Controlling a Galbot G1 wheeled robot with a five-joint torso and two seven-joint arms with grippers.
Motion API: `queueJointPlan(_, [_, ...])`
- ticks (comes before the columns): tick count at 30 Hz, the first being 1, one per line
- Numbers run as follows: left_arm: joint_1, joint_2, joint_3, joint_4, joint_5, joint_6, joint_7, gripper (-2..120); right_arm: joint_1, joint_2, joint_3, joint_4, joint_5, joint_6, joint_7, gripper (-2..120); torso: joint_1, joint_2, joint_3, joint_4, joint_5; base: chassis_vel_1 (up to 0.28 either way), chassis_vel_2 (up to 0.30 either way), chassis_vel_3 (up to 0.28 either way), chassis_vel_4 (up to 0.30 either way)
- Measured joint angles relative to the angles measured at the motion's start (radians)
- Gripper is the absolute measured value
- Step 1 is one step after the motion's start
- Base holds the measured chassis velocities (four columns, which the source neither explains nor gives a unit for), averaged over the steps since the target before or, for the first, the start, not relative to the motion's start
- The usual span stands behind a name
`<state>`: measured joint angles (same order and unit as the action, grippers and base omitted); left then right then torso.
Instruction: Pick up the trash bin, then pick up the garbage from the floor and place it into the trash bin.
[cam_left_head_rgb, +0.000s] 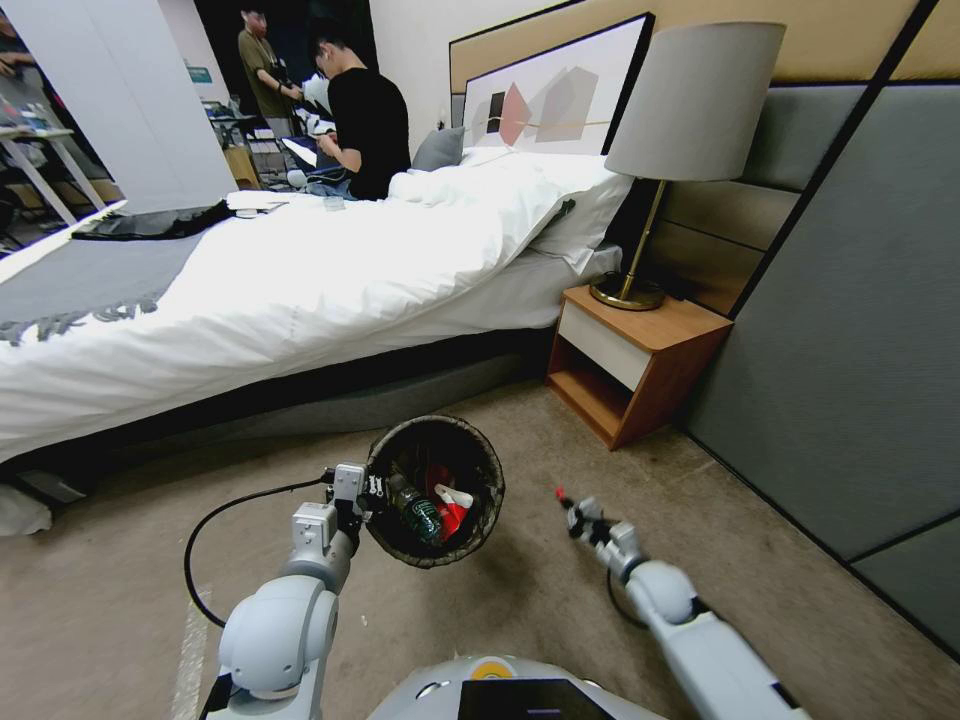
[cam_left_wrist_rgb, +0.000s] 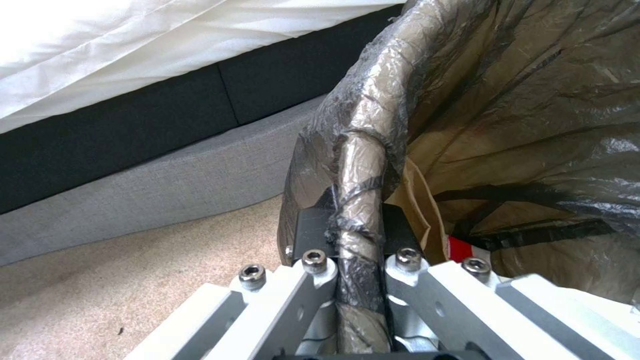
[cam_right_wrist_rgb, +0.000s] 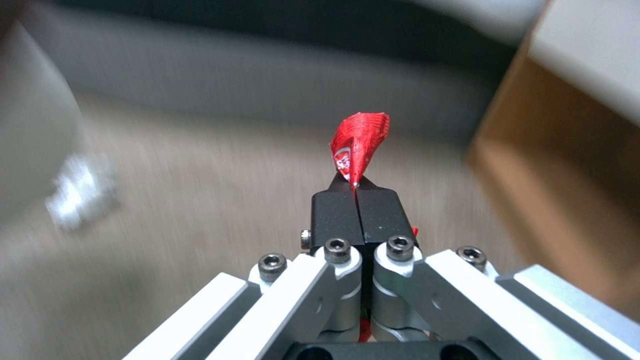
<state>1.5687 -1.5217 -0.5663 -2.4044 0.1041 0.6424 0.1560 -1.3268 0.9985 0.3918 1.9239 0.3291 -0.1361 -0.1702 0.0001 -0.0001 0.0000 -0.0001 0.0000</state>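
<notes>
The trash bin (cam_left_head_rgb: 436, 490) hangs above the carpet with its mouth tipped toward me, a dark bag liner (cam_left_wrist_rgb: 507, 125) folded over its rim. My left gripper (cam_left_head_rgb: 372, 488) is shut on that rim (cam_left_wrist_rgb: 357, 200), one finger inside and one outside. Inside the bin lie a clear plastic bottle (cam_left_head_rgb: 414, 510), red-and-white packets (cam_left_head_rgb: 452, 505) and brown paper (cam_left_wrist_rgb: 417, 200). To the bin's right, my right gripper (cam_left_head_rgb: 566, 500) is held above the floor, shut on a small red packet (cam_right_wrist_rgb: 360, 142) of garbage that sticks out past its fingertips.
A bed (cam_left_head_rgb: 270, 290) with white covers and a grey base (cam_left_wrist_rgb: 153, 185) runs behind the bin. A wooden nightstand (cam_left_head_rgb: 630, 360) carrying a lamp (cam_left_head_rgb: 680, 130) stands at the right, against a grey padded wall (cam_left_head_rgb: 860, 330). Bare carpet (cam_left_head_rgb: 540, 590) lies between the arms.
</notes>
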Motion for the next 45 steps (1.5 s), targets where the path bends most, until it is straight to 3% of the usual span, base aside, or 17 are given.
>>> queueJointPlan(7, [-0.005, -0.001, -0.001, 0.002, 0.0, 0.001, -0.001, 1, 0.052, -0.022, -0.026, 0.248, 0.118, -0.1, 0.033, 0, 0.0, 0.0, 0.0, 0.0, 0.0, 0.0, 0.0, 0.0, 0.0])
queueJointPlan(15, [-0.01, 0.0, 0.001, 0.009, -0.003, 0.001, 0.0, 1, 0.133, -0.018, -0.132, 0.399, 0.194, -0.233, 0.047, 0, 0.0, 0.0, 0.0, -0.0002, -0.0001, 0.0, 0.0, 0.0, 0.0])
queueJointPlan(17, [-0.01, 0.0, 0.001, 0.009, -0.003, 0.001, 0.0, 1, 0.137, -0.018, -0.14, 0.402, 0.195, -0.237, 0.047, 0, 0.0, 0.0, 0.0, -0.0001, 0.0, 0.0, 0.0, 0.0, 0.0])
queueJointPlan(23, [-0.016, 0.001, 0.007, 0.014, -0.004, 0.001, 0.002, 1, 0.229, -0.004, -0.313, 0.42, 0.196, -0.276, 0.075, 0, 0.0, 0.0, 0.0, 0.0003, -0.0001, 0.0, 0.0, 0.0, 0.0])
queueJointPlan(33, [-0.017, 0.001, 0.008, 0.014, -0.004, 0.001, 0.002, 1, 0.296, 0.016, -0.494, 0.395, 0.184, -0.304, 0.116, 0, 0.0, 0.0, 0.0, 0.0001, -0.0001, 0.0, 0.0, 0.0, 0.0])
queueJointPlan(45, [-0.025, -0.001, 0.014, 0.016, -0.004, 0.001, 0.003, 1, 0.269, 0.016, -0.569, 0.346, 0.159, -0.326, 0.159, 0, 0.0, 0.0, 0.0, 0.0, 0.0001, 0.0, 0.0, 0.0, 0.0])
